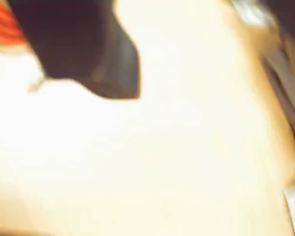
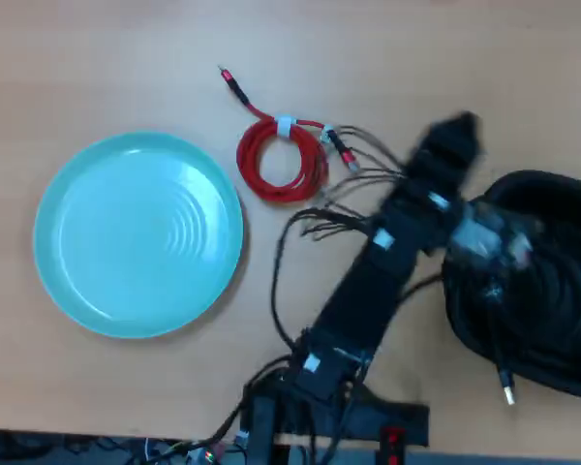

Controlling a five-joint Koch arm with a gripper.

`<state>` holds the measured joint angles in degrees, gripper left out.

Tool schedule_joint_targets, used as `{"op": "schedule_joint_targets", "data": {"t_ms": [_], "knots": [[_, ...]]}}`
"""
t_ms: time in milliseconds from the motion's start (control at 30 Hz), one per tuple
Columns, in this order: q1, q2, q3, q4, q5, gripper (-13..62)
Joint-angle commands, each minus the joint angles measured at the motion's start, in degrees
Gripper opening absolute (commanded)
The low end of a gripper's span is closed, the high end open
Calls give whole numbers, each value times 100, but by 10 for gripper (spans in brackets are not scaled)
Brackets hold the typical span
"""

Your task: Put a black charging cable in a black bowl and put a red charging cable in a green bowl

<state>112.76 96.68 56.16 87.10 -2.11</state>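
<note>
- My gripper (image 2: 457, 131) hovers over bare table (image 2: 97, 58); jaw state unreadable through blur.
- Red charging cable (image 2: 281, 160) at its 9 o'clock, on the table.
- Green bowl (image 2: 53, 242) at 8 o'clock, empty.
- Black charging cable (image 2: 552, 291) at 5 o'clock, coiled in the black bowl (image 2: 523, 181), plug over the rim.

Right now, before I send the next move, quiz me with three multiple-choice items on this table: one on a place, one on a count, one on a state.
1. In the overhead view, where does the red charging cable lie?
A. In the green bowl
B. On the bare table, right of the green bowl
C. In the black bowl

2. How many cables lie in the green bowl?
A. None
B. One
C. Two

3. What holds the black charging cable?
A. The green bowl
B. The bare table
C. The black bowl

Key: 1 B, the red coil rests on wood beside the dish. 2 A, the dish shows only its ridges. 3 C, the black coil sits inside the black rim.
</note>
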Motion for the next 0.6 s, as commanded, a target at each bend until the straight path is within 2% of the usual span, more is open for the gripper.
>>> {"op": "schedule_joint_targets", "data": {"t_ms": [0,333,567], "knots": [[-896,229,97,9,70,344],[-3656,149,1538,18,123,337],[-4438,-1099,1934,-264,185,337]]}}
